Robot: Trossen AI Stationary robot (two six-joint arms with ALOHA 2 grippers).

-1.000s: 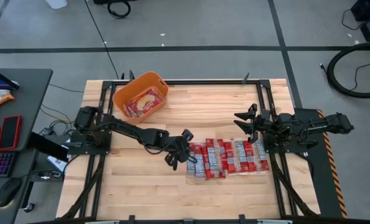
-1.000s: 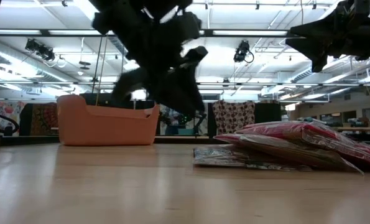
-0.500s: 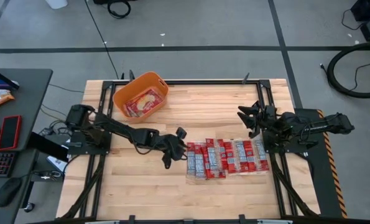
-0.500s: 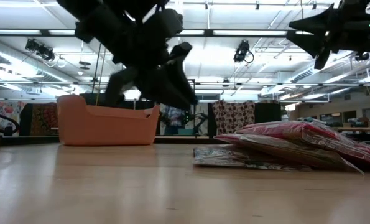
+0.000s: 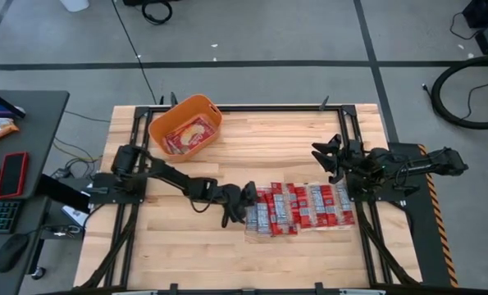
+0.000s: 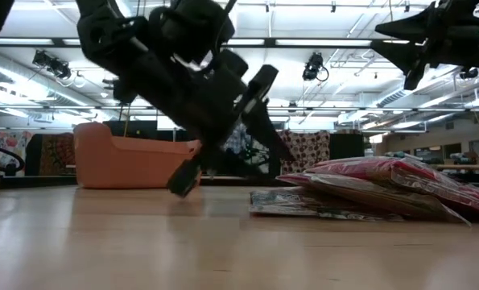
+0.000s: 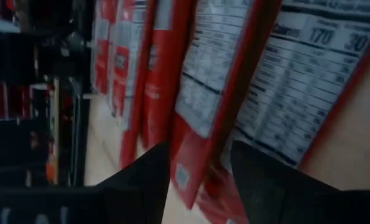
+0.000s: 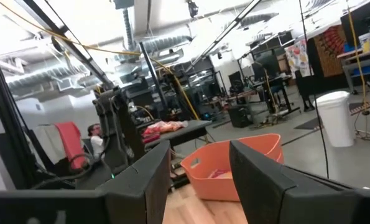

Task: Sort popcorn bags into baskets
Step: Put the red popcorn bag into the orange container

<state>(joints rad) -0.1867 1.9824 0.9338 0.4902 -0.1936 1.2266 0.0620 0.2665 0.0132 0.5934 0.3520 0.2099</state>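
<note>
The left gripper (image 5: 240, 201) reaches low over the middle of the tabletop, its fingers (image 7: 141, 180) spread apart at the left end of the row of bags (image 5: 299, 208), one finger nearly on the wood. Nothing sits between them. The bags lie overlapping in a row toward the right half of the tabletop, nearer its front edge, label-side up in the left wrist view (image 7: 309, 74). The basket (image 5: 185, 126) stands at the back left corner with at least one bag inside. The right gripper (image 5: 329, 156) hangs raised near the right edge, fingers apart and empty, above the row's right end.
</note>
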